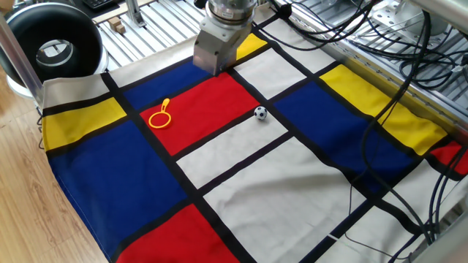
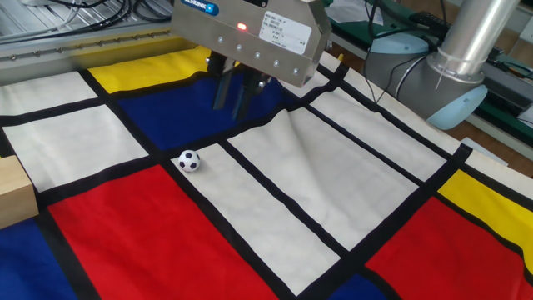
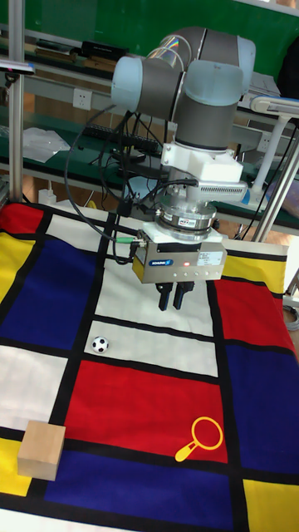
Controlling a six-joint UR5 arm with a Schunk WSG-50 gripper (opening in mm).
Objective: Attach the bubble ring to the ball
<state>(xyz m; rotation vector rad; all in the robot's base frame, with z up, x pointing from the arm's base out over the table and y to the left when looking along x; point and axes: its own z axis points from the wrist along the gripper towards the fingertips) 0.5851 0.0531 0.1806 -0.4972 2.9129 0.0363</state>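
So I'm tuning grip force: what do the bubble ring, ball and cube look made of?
Bubble ring: probably plastic, thin, uniformly bright yellow.
Ball: smooth printed black-and-white skin, material unclear.
Cube: likely unfinished wood, pale tan, matte.

the bubble ring (image 1: 161, 117) is a thin yellow loop with a short straight handle, lying flat on a red panel near its corner. the ball (image 1: 260, 112) (tiny, black-and-white soccer pattern) rests on the adjacent white panel, well apart from the ring.
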